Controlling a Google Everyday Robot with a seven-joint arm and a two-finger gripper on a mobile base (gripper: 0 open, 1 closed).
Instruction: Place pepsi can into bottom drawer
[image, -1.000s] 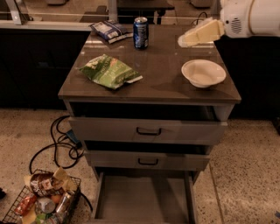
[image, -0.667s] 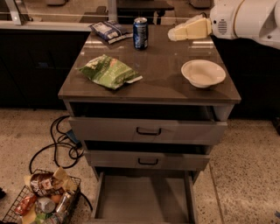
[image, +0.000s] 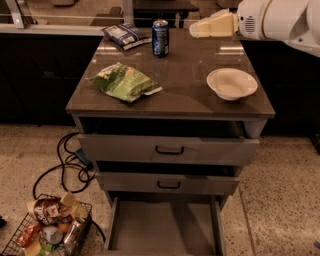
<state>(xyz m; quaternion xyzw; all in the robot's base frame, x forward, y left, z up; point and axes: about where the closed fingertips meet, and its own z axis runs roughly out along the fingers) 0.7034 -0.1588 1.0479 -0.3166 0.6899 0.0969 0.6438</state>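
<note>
Hovering near the pepsi can (image: 160, 37) over the tabletop (image: 190, 75), the gripper (image: 193, 31), fingers apart and empty, is facing a likely light, stiff, slippery cylinder best clamped mid-wall.

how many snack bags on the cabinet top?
2: green bag front left, blue-white bag back left beside the pepsi can. Gripper hovers right of the can.

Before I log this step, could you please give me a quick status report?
Gripper at back right, beside pepsi can, not touching. Can upright on cabinet top. Bottom drawer open. Nothing between gripper and can.
</note>
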